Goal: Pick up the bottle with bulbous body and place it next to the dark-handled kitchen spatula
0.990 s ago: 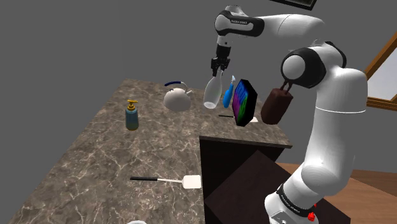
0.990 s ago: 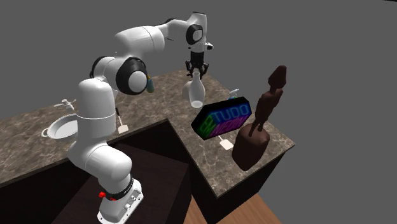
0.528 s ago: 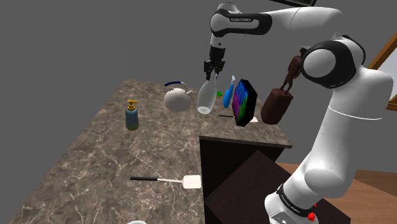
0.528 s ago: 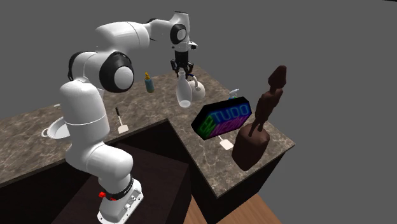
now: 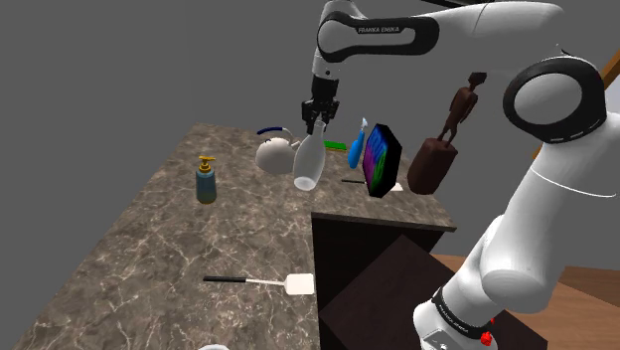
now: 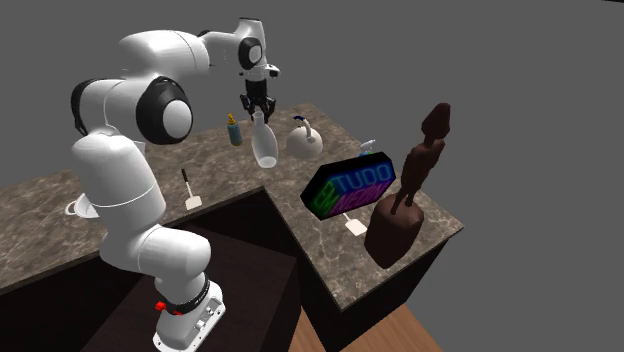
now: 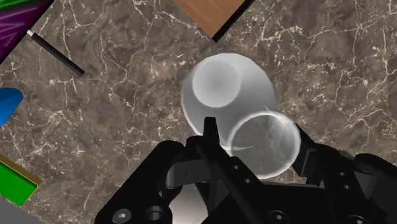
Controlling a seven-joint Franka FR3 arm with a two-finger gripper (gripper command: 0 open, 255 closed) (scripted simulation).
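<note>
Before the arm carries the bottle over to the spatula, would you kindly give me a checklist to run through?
1. Grip on the bottle: ok; the gripper is shut on its neck.
2. Bottle off the counter: ok; it hangs above it.
3. Bottle upright: not ok; it hangs tilted.
4. Spatula located: ok; it lies flat near the counter's edge, with bare counter beside it.
5. Soap dispenser out of the way: ok; it stands to the shoulder view's left of the line to the spatula.

Bare counter [image 5: 149, 249] around spatula [image 5: 268, 283], teapot [image 5: 276, 154] near raised bottle [image 5: 306, 174], soap dispenser [image 5: 206, 182] well apart
</note>
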